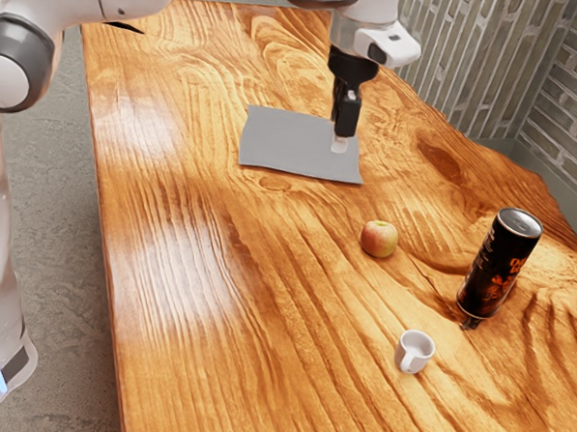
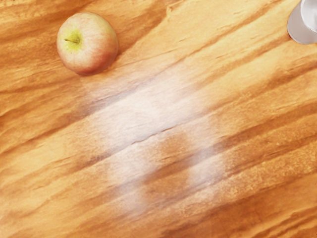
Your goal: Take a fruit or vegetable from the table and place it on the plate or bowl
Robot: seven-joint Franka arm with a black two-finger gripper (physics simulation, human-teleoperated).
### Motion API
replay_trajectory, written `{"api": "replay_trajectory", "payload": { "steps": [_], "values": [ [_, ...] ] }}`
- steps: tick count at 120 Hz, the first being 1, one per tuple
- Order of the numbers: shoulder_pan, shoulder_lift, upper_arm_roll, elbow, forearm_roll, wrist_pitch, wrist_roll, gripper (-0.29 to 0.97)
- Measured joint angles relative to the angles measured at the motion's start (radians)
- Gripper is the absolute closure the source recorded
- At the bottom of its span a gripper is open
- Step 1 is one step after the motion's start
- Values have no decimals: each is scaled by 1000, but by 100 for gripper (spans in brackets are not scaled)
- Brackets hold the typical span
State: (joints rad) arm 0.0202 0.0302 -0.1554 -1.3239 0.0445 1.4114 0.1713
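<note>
Closest to the lens: small white cup, upright on the wooden table. Stands near a black can but apart from it, toward the exterior view's left of it. Stands straight, that can, its silver top facing up.

Farther back, near the middle of the tabletop: apple, red with a yellow-green patch. Rests on bare wood, touching nothing, well apart from cup and can alike.

Beyond the apple: flat grey mat, lying on the wood.

Above the mat's corner on the exterior view's right: black gripper, pointing straight down from the white arm. Hangs low over the mat; cannot tell whether touching it. Cannot tell whether spread or pressed together. Holds nothing visible, and sits well apart from the apple.

From the wrist view: apple stem-up on the grain, cup far off to its side, a pale sheen across the wood between.
</note>
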Motion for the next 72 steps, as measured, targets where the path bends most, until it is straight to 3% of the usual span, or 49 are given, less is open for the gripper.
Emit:
{"api": "replay_trajectory", "payload": {
  "steps": [29,39,55,72],
  "values": [
    [-53,1,14,-182,-2,206,112,0],
    [-51,39,29,-190,13,281,142,0],
    [26,138,35,-174,14,391,187,0],
    [28,213,35,-145,-1,473,233,0]
  ]
}}
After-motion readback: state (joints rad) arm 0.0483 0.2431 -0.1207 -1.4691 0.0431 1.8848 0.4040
